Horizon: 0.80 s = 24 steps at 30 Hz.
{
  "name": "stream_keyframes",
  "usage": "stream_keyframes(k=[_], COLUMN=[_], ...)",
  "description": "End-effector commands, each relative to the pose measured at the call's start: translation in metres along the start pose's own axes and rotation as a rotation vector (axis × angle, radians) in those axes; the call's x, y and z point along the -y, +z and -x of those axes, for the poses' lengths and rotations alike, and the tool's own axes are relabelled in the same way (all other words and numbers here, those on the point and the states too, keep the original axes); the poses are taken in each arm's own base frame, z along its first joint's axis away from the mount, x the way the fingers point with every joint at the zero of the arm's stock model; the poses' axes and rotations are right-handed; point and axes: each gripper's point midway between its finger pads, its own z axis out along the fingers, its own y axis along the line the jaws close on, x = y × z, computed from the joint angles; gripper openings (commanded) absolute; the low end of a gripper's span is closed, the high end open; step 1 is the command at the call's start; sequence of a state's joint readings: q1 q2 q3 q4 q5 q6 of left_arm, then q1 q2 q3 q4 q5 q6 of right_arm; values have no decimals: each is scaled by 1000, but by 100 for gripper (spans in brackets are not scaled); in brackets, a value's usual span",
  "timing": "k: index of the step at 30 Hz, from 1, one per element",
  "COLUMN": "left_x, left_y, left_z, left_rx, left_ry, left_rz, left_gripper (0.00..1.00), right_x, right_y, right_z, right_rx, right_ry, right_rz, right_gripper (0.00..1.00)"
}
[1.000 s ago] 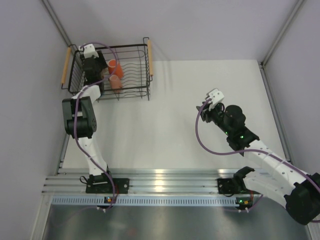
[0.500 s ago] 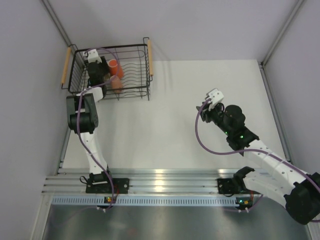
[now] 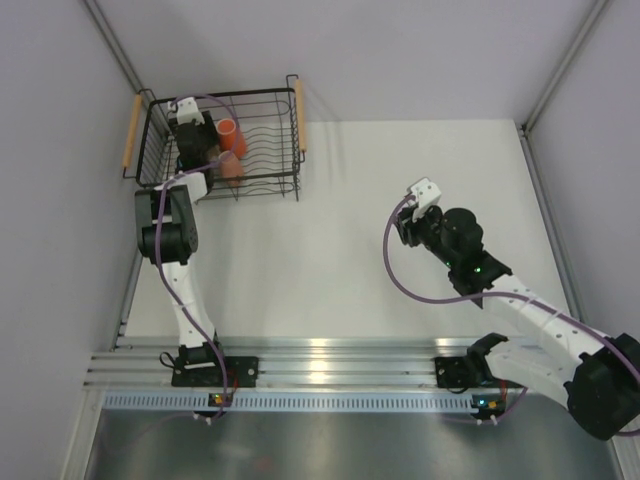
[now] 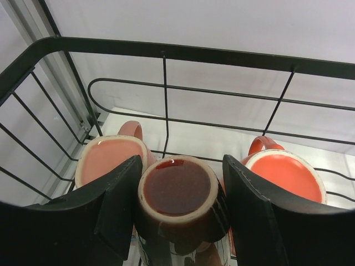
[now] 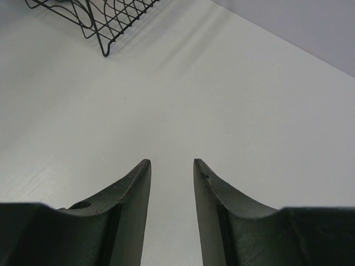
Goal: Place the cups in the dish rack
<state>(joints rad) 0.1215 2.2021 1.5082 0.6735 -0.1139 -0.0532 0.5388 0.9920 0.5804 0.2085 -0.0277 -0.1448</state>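
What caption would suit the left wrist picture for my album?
Left hand grips a dark mug in the rack, between a pink mug and an orange mug.

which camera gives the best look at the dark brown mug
Left wrist: the dark brown mug fills the middle, gripped by the left gripper, inside the dish rack. Top external mostly hides it under that arm; right wrist shows only a rack corner.

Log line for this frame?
left fingers shut on dark mug in dish rack; right fingers open, empty; pink mug, orange mug alongside
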Motion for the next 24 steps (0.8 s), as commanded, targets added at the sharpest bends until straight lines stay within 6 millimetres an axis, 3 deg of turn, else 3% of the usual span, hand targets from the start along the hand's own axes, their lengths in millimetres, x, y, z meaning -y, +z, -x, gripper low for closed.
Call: stream_keyframes(k=[1,18,24], left_x=[-4,-10,-10], left_y=[8,7,3], left_z=[36,21,6], left_rx=[114,85,55], left_ry=[11,33,20], left_rz=[13,35,31], left_gripper=[0,0,0], right_x=[5,5,6], right_y=[3,4,3], right_z=[15,12,13], right_rx=[46,40,43], right_ry=[16,21,22], right_rz=[-8,-4,-9], right_gripper=[37,37,37])
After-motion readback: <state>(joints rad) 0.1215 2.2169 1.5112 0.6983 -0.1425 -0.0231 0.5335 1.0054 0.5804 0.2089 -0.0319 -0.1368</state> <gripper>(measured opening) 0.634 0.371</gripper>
